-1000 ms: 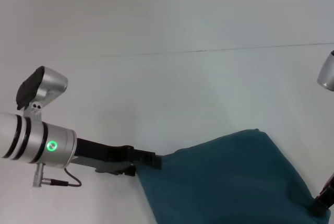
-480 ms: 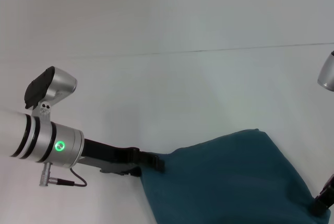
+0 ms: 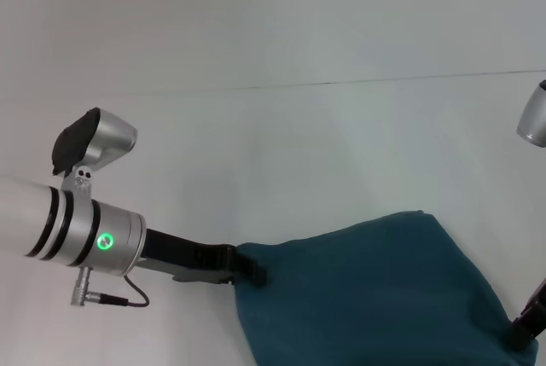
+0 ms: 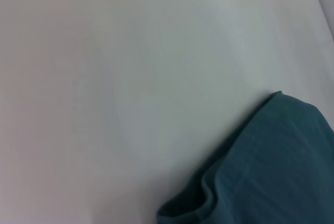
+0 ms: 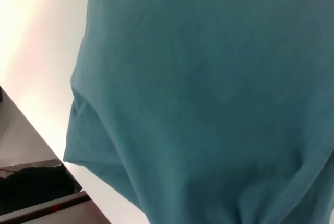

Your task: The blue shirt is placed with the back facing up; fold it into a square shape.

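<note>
The blue shirt (image 3: 375, 298) lies as a dark teal mass at the near right of the white table (image 3: 299, 153), partly cut off by the lower border of the head view. My left gripper (image 3: 250, 270) sits at the shirt's left edge, its black fingers closing on the cloth. At the shirt's near right corner my right gripper (image 3: 527, 328) shows only as a black tip, with the cloth gathered toward it. The left wrist view shows a rolled edge of the blue shirt (image 4: 271, 172). In the right wrist view the blue shirt (image 5: 209, 88) fills the picture, its folds running to one corner.
A thin seam (image 3: 384, 81) crosses the white table at the back. A silver part of the right arm (image 3: 533, 119) hangs at the far right. The right wrist view shows the table's edge (image 5: 31, 125) with dark things (image 5: 31, 187) below it.
My left arm has slid right and toward the near side, carrying the shirt's left edge a little inward. The right gripper has barely moved.
</note>
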Robot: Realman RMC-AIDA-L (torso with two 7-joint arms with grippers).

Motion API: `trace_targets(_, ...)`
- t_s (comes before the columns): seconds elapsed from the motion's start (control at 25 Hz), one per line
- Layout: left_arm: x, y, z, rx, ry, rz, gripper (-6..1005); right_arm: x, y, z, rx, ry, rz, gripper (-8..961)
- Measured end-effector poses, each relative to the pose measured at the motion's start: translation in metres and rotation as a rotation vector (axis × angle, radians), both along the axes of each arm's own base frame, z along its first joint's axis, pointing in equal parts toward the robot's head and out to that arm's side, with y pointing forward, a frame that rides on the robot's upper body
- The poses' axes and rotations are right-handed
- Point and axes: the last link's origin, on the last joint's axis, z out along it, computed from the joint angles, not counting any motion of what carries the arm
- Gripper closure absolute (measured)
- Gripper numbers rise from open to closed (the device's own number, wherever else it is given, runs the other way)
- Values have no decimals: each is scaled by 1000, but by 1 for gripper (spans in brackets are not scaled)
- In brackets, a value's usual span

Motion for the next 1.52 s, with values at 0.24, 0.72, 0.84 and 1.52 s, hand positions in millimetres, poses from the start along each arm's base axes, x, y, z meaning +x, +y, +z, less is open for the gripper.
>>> trace_targets(0.24, 3, -1, -4, -2, -7, -14, 796, 1, 0, -1, 3, 2, -1, 926)
trace_targets(0.72, 3, 3, 2, 24, -14, -18, 933, -1, 0, -3, 8, 20, 7, 927)
trace_targets(0.84, 2, 8, 9, 46, -7, -21, 936, -4, 2, -5, 11, 24, 16, 927)
trace_targets(1.52, -5, 33, 31, 174, 33, -22, 938, -21, 10, -18, 11, 50, 56, 926)
